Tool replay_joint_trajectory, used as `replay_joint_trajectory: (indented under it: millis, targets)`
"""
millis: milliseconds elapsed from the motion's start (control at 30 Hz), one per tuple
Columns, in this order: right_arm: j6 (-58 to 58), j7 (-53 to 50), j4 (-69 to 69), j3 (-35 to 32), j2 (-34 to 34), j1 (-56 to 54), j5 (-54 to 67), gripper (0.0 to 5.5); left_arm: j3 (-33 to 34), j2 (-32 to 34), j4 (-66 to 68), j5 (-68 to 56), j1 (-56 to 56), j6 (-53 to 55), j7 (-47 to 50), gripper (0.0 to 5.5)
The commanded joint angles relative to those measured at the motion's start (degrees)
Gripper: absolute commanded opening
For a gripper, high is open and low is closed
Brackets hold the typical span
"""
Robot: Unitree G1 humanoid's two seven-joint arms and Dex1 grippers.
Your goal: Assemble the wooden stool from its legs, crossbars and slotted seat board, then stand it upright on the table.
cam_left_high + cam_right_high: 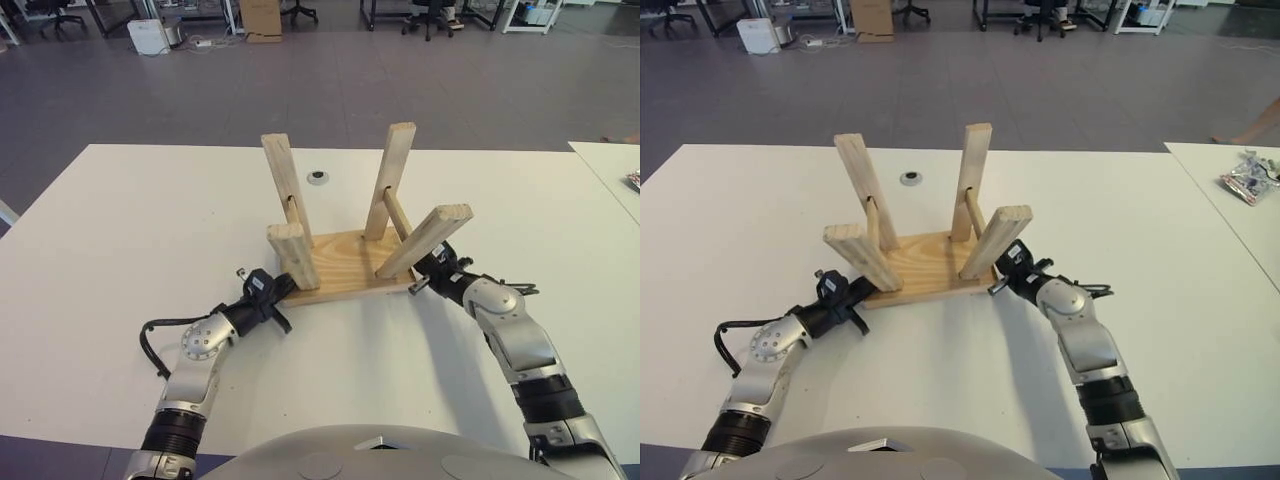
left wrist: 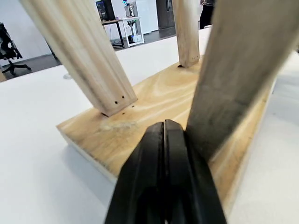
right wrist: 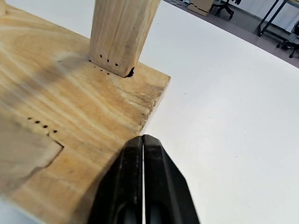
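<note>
Open lab room, grey floor; white desk (image 1: 120, 230) carries the work.

Left end effector (image 2: 164, 140): black fingers pressed together, pinching nothing, tips at the foot of the near-left square wooden leg (image 1: 293, 255), over the near-left corner of the flat rectangular wooden seat board (image 1: 345, 262).

Right end effector (image 3: 142, 142): fingers likewise pressed together, nothing between them, tips at the board's near-right edge, beside the near-right leg (image 1: 425, 240).

Pale wooden stool (image 1: 925, 225): upside down mid-desk, seat board flat on the desk, four legs pointing up and splayed outward. A thin wooden crossbar (image 1: 397, 215) joins the two right legs.

Round dark desk grommet (image 1: 318, 178) just behind the stool. Black cable (image 1: 150, 340) loops beside the left forearm.
</note>
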Motion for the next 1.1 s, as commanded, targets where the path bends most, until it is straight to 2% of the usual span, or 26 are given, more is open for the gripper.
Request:
replay_joint_trajectory:
  millis: [33, 200, 333, 400, 633, 767, 933, 1100]
  targets:
    - [6.37, 1.67, -6.43, 0.70, 0.05, 2.16, 3.33, 0.00, 1.13, 1.81, -1.05, -0.07, 2.05, 1.23, 0.66, 0.04]
    - [6.98, 0.31, -6.46, -0.24, -0.92, 3.57, 3.05, 0.00, 5.09, 4.96, -3.13, -1.23, 2.61, 2.07, 1.41, 0.04]
    - [5.96, -1.09, -6.20, -2.81, -1.81, 5.44, 3.07, 0.00, 11.76, 9.23, -5.58, -3.06, 4.39, 2.26, 1.75, 0.04]
    - [5.57, -1.39, -6.34, -3.75, -2.32, 6.22, 3.27, 0.00, 12.48, 11.19, -4.96, -2.62, 5.50, 2.62, 0.70, 0.04]
    - [4.34, 4.45, -7.01, -0.95, -5.89, 10.56, 4.63, 0.00, 7.20, 12.40, -1.33, 0.19, 8.12, 3.50, -2.66, 0.04]
    - [2.65, 4.87, -4.51, 1.50, -4.67, 9.91, 4.03, 0.00, 5.23, 11.04, 5.21, 1.50, 3.82, 2.01, -2.65, 0.04]
    - [-1.44, 4.57, 2.12, 5.71, -2.66, 6.07, 1.68, 0.00, -1.14, 8.36, 7.72, 2.69, 0.97, 0.59, -4.48, 0.04]
    - [-2.23, 5.04, 1.82, 5.98, -3.01, 6.34, 1.75, 0.00, -0.32, 10.58, 4.75, 1.72, 4.66, 0.82, -4.63, 0.04]
